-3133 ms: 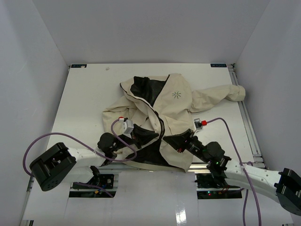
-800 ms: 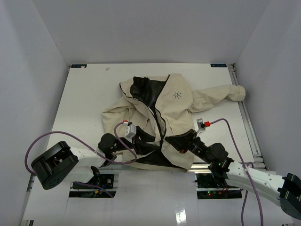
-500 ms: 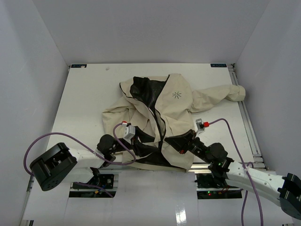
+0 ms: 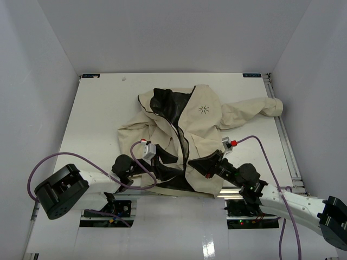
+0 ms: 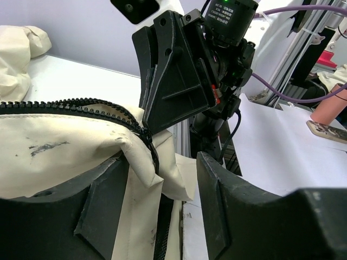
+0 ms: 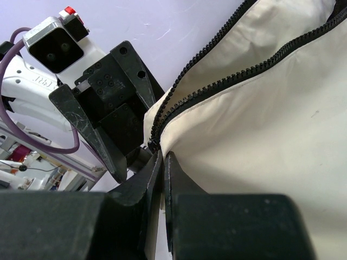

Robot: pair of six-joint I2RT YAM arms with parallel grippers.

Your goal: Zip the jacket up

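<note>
Our right tool (image 6: 163, 162) was pressed together on the hem of the jacket (image 6: 260, 124) at the foot of the zipper (image 6: 217, 81), a pinch only its own wrist view made plain. The left wrist view showed the left tool (image 5: 165, 160) spread apart, with cream fabric draped in the gap. From above, both tools met at the near hem. The jacket lay spread on the white worktop (image 4: 97, 119), boxed in by pale walls (image 4: 173, 32).
</note>
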